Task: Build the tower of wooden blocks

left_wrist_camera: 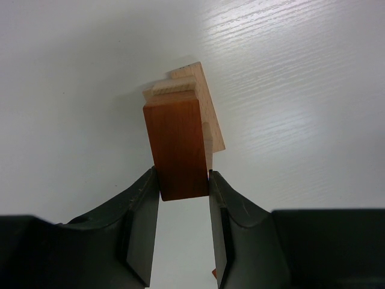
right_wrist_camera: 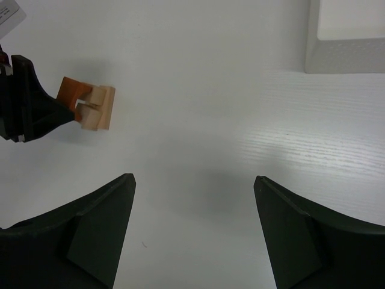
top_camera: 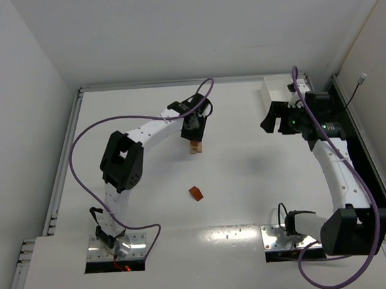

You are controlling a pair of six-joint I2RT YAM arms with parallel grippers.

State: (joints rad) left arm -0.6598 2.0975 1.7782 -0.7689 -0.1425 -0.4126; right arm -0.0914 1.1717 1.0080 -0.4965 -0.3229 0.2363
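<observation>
Two grippers, one wood block tower (top_camera: 195, 146), one loose orange wedge (top_camera: 196, 193), one white tray (top_camera: 275, 90). Tower directly under left gripper (left_wrist_camera: 183, 180), jaws nearly closed, pinching orange block (left_wrist_camera: 178, 147) atop tan blocks. Well off to the right, right gripper (right_wrist_camera: 194, 180) wide open, nothing held, near tray. Wedge on near side of tower, apart from both

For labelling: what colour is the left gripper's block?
Reddish-orange; the block in the left gripper shows best in the left wrist view.
</observation>
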